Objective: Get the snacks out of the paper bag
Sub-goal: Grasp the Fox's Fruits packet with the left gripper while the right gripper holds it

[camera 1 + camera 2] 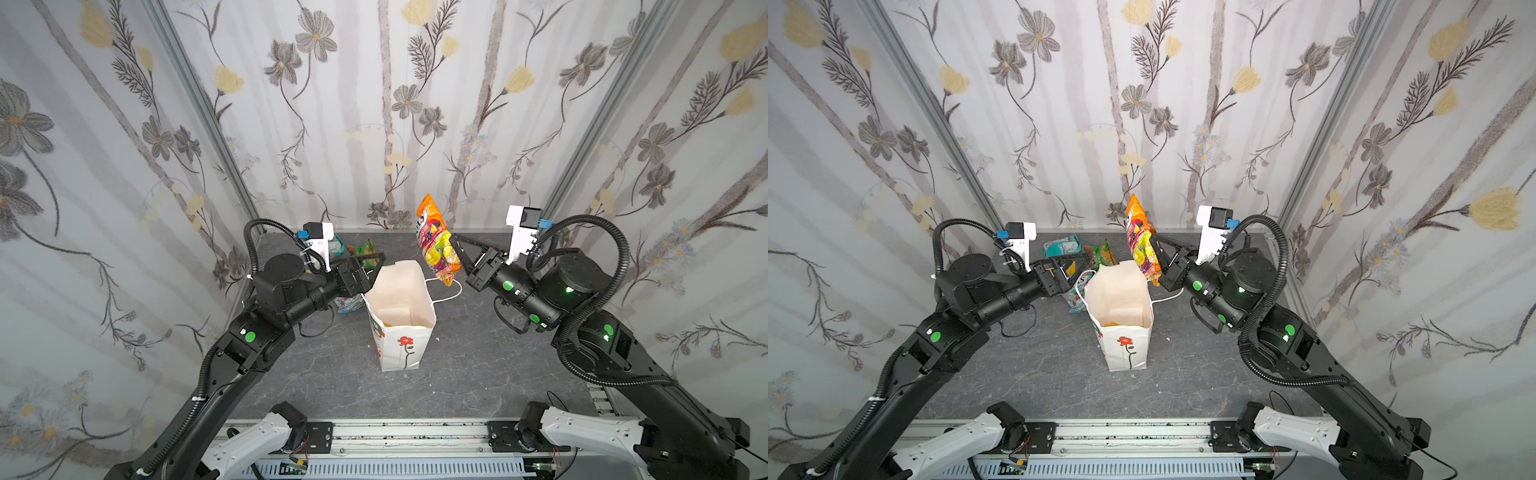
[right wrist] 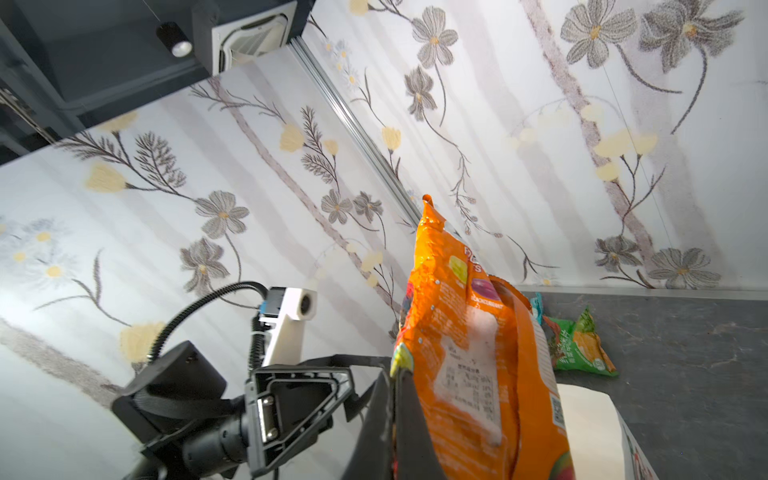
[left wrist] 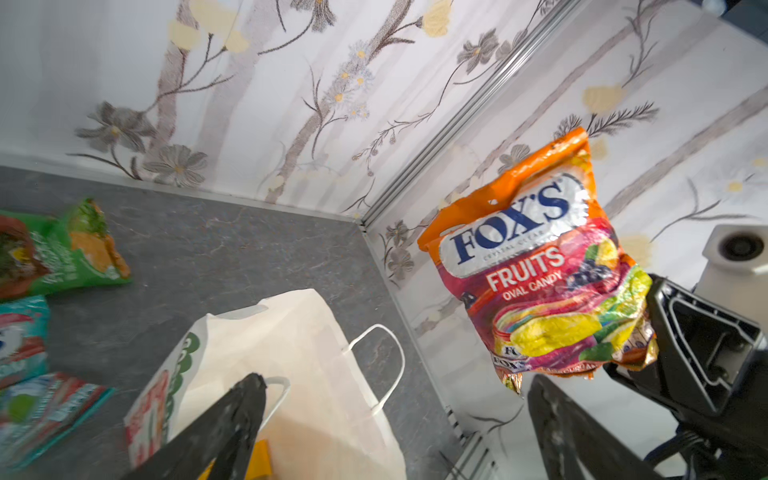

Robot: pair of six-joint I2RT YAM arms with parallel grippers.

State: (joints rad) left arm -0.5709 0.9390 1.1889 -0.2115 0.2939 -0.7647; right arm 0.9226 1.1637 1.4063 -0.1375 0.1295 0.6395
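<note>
While aloft, packet [image 1: 434, 241] seemingly in hand [image 1: 456, 246]

Bright even light, soft shadows, glare on orange packet [image 3: 540, 270], edges warped, wrist foregrnd blurry

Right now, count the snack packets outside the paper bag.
5: FOX'S Fruits packet in the right jaws; green packet and teal packet at the back; second teal packet beside the paper bag; yellow packet partly hidden behind the left gripper. Others may hide inside.
</note>
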